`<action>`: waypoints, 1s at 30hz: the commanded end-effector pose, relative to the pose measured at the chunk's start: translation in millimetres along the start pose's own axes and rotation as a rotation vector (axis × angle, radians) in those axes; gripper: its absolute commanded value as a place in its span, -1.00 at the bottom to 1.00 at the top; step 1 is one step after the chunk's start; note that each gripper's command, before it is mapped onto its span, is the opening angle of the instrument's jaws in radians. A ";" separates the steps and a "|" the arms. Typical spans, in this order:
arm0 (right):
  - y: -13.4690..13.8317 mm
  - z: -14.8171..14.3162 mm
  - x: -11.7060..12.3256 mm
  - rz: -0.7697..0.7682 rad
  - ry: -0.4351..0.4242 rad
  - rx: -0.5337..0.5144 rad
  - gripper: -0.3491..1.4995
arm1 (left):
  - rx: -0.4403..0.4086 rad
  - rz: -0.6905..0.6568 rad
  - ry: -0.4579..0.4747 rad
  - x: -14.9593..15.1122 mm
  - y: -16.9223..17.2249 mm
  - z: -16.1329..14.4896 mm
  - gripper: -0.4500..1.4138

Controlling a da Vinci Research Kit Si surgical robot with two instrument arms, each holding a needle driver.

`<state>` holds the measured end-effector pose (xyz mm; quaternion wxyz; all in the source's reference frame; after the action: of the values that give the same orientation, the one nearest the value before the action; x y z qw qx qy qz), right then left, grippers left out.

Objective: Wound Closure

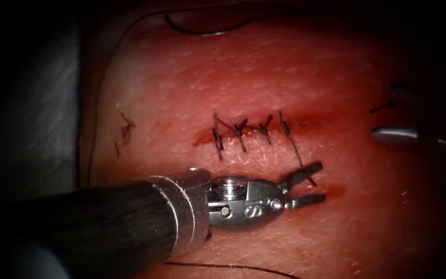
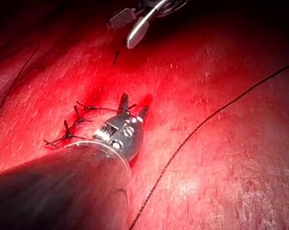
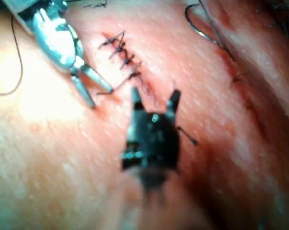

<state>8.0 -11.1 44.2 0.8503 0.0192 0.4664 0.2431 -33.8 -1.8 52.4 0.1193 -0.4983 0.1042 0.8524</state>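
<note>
The horizontal dark-red cut [image 1: 264, 129] in the pink pork-belly tissue [image 1: 305, 72] is carrying four dark thread stitches [image 1: 243, 132] along its left and middle stretch. The right end of the cut, judged from the endoscope view, is lying unstitched, so closure looks well along but not finished.

The left arm's silver wristed needle driver [image 1: 309, 183] is sitting just below the cut, near the rightmost stitch. Its jaws are standing apart and gripping nothing, with that stitch's thread tail running beside the upper jaw.

The right arm's needle driver [image 1: 396, 121] is showing at the endoscope view's right edge, well apart from the stitches. There its jaw state cannot be told. The right wrist view is giving what the endoscope does not: that dark tool [image 3: 154, 98] with jaws apart and holding nothing.

The curved steel needle [image 1: 205, 30] is lying free on the tissue, far above the cut, not in the tissue, held by neither tool. The right wrist view is showing its curve [image 3: 199, 28] more plainly. A loose black thread [image 2: 202, 124] is crossing the tissue in the left wrist view.
</note>
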 end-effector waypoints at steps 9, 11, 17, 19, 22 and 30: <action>-0.9 1.1 -1.5 -0.013 -0.014 0.028 0.87 | -0.036 0.000 0.039 -0.2 -0.9 0.2 -1.00; -0.9 1.4 -2.0 -0.047 -0.010 0.042 0.87 | -0.037 -0.007 0.050 0.0 -1.9 -0.4 -1.00; -2.0 3.6 -4.0 -0.218 0.090 0.146 0.82 | -0.008 -0.019 0.047 1.0 -5.2 -2.1 -1.00; -2.6 4.9 -4.4 -0.282 0.125 0.174 0.82 | -0.006 -0.019 0.043 1.3 -5.8 -2.9 -1.00; -3.0 5.9 -4.3 -0.318 0.166 0.180 0.82 | -0.004 -0.019 0.039 1.4 -5.8 -3.2 -1.00; -4.2 8.9 -2.7 -0.478 0.316 0.158 0.78 | -0.004 -0.018 0.038 1.3 -5.6 -3.4 -1.00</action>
<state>14.6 -13.6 49.8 0.7961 -0.0680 0.6013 -0.0032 -29.3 2.7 48.6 0.1241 -0.5152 0.1008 0.8420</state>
